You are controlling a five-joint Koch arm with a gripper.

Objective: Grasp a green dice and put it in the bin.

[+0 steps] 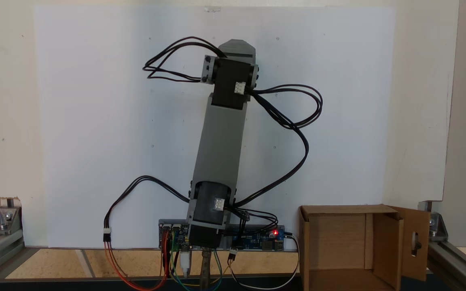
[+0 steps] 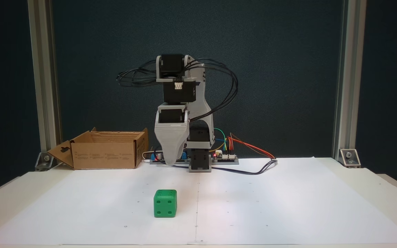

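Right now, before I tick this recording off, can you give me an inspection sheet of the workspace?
Surface: white paper sheet over a pale table.
Job's things: small bright green plastic dice rests on the paper in front of the arm, four pips facing the camera; brown corrugated cardboard bin stands open beside the arm's base, its slotted flap hanging outward.
Clutter: nothing seen.
Gripper: grey plastic gripper points down, above and behind the dice, holding nothing; open or shut cannot be told.
Cables: black loops along the arm; coloured wires at the controller board.
Surroundings: aluminium frame posts, dark blue backdrop.
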